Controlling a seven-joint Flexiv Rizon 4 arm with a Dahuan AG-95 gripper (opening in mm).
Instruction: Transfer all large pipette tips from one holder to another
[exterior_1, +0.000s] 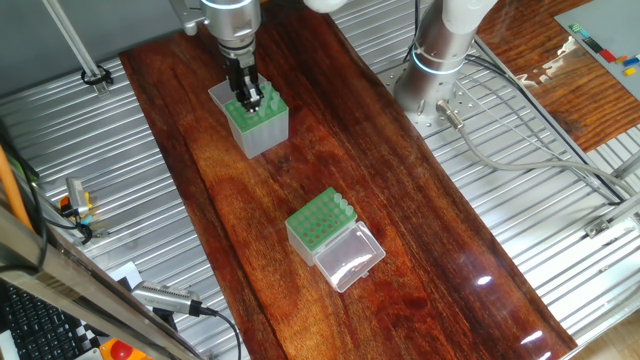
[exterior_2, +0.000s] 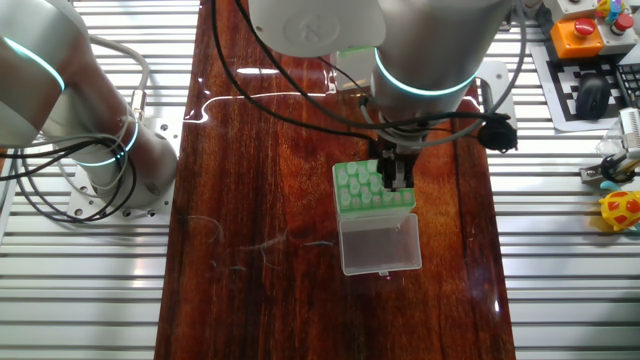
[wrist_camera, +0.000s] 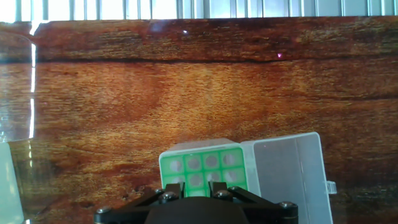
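Hovering gripper (exterior_1: 248, 97) over taller holder (exterior_1: 262, 128); jaw state unreadable. You drop straight onto one tip next.

Tall grey-sided holder (exterior_1: 255, 122) upright; short holder (exterior_1: 322, 222) nearby, clear lid (exterior_1: 349, 256) open.

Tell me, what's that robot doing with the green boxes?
A robot arm is at work on a job: moving little plastic tips from one green-topped box to the other. Its hand hangs over the wooden table. One camera lines it up with the taller box, another with the same box, whose clear lid lies open. I can't tell if the hand holds a tip.
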